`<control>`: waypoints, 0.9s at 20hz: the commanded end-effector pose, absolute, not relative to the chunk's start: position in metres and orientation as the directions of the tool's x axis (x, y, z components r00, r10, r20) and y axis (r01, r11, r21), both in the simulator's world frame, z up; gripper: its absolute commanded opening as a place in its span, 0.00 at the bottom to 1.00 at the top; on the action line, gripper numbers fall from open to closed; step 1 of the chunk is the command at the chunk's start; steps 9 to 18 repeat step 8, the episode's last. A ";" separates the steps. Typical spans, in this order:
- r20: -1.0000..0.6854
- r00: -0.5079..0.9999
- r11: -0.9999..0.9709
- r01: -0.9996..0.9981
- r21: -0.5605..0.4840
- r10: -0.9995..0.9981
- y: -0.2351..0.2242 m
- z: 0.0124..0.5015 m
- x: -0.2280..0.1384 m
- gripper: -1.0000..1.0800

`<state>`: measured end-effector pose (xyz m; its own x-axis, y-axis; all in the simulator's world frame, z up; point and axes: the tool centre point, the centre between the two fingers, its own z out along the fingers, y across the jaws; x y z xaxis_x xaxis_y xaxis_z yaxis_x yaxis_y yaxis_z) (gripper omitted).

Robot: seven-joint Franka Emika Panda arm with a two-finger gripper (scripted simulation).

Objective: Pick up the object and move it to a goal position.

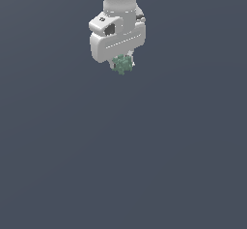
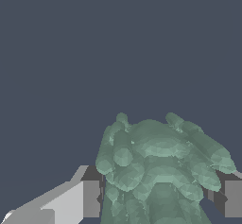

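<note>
The object (image 1: pixel 122 64) is a tiny mottled green lump with a bumpy outline, sitting just under the white gripper (image 1: pixel 123 64) near the top of the exterior view. In the wrist view the object (image 2: pixel 160 166) fills the space between the two fingers (image 2: pixel 90 198), which press on both its sides. The gripper is shut on the object. The fingertips are partly hidden behind the object in the exterior view. No goal marker shows in either view.
A plain dark grey-blue surface (image 1: pixel 123 165) fills both views. The arm's white wrist (image 1: pixel 120 1) comes down from the top edge of the exterior view. Nothing else shows.
</note>
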<state>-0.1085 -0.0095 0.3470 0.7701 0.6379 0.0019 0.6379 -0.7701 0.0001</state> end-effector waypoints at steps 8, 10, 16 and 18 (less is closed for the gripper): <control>0.000 0.771 -0.771 0.637 0.000 0.637 -0.013 0.371 -0.114 0.00; 0.000 0.771 -0.771 0.637 0.000 0.637 -0.013 0.371 -0.114 0.00; 0.000 0.771 -0.771 0.637 0.000 0.637 -0.013 0.371 -0.114 0.00; 0.000 0.771 -0.771 0.637 0.000 0.637 -0.013 0.371 -0.114 0.00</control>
